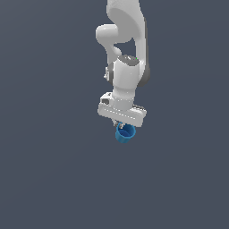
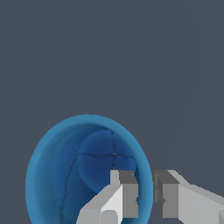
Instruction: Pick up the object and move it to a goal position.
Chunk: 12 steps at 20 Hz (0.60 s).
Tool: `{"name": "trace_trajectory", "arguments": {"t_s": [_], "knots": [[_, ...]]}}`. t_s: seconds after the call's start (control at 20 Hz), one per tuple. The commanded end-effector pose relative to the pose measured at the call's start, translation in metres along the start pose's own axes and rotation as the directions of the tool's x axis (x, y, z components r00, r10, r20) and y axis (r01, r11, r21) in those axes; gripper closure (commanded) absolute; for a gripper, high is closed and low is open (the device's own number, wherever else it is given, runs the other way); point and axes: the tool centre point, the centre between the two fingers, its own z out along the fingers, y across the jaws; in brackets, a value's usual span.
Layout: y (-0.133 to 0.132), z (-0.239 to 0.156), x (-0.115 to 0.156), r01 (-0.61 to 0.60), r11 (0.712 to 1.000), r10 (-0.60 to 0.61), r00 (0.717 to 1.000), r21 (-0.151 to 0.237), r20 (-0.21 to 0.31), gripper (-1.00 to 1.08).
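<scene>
Blue cup (image 2: 61, 175) wall between tool (image 2: 146, 194) fingers

- You see a bright blue cup (image 2: 48, 175), its hollow inside a darker blue.
- Your gripper (image 2: 145, 194) is white with grey fingertips (image 2: 127, 177).
- Behind lies plain slate-grey ground (image 1: 44, 156).

free room: open grey floor (image 1: 53, 179) on every side | obstacles: only blue cup (image 1: 125, 133) under the gripper (image 1: 120, 125), its wall between the fingers (image 2: 124, 192)
</scene>
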Motion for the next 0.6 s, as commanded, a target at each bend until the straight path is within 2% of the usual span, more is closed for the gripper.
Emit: {"name": "trace_trajectory", "arguments": {"t_s": [0.0,0.55], "knots": [[-0.011,-0.021,0.012,-0.001,1.0,0.001,1.0,0.001,-0.003,1.08],[-0.05,-0.089,0.05,0.0,1.0,0.0,1.0,0.001,-0.003,1.08]]}}
